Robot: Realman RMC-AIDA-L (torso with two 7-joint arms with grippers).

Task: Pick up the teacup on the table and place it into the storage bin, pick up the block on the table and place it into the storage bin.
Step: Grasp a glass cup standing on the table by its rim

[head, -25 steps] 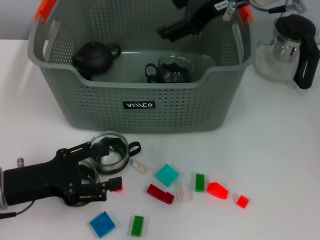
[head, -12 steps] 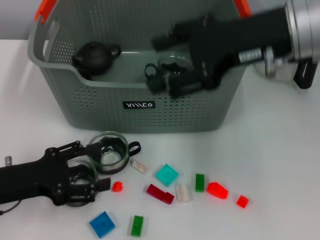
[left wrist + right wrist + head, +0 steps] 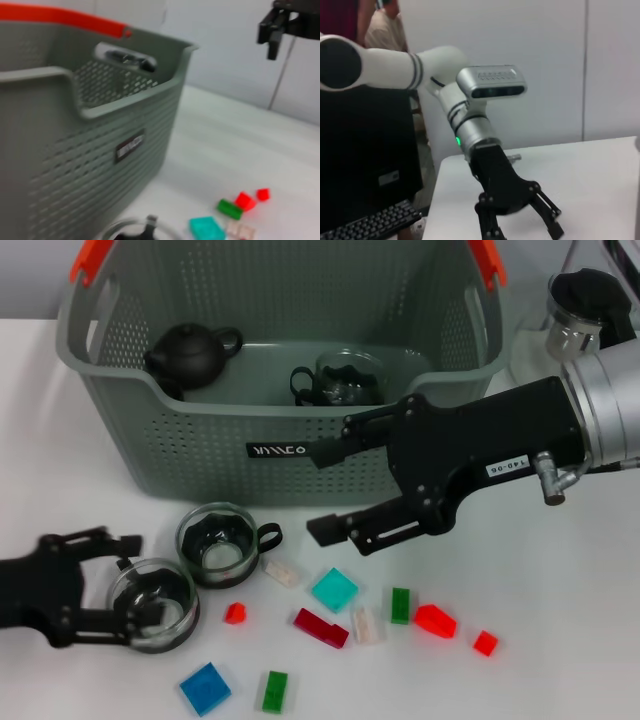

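Note:
Two glass teacups stand on the table in front of the storage bin (image 3: 280, 455), one (image 3: 218, 540) with a dark handle and one (image 3: 155, 592) nearer the front. My left gripper (image 3: 125, 585) is open at the lower left, its fingers on either side of the nearer teacup's left edge. My right gripper (image 3: 320, 492) is open and hovers just in front of the bin's front wall, above the blocks. Several blocks lie scattered, among them a small red one (image 3: 235, 613), a teal one (image 3: 334, 589) and a blue one (image 3: 205, 688). The left wrist view shows the bin (image 3: 75, 150).
Inside the bin sit a black teapot (image 3: 190, 352) and a glass cup (image 3: 345, 380). A glass kettle with a black handle (image 3: 590, 330) stands at the back right. More blocks, green (image 3: 400, 605) and red (image 3: 435, 620), lie right of the teal one.
My right arm has swung from above the bin's back right down in front of its front wall. My left gripper has drawn back to the left, uncovering the nearer teacup and the small red block.

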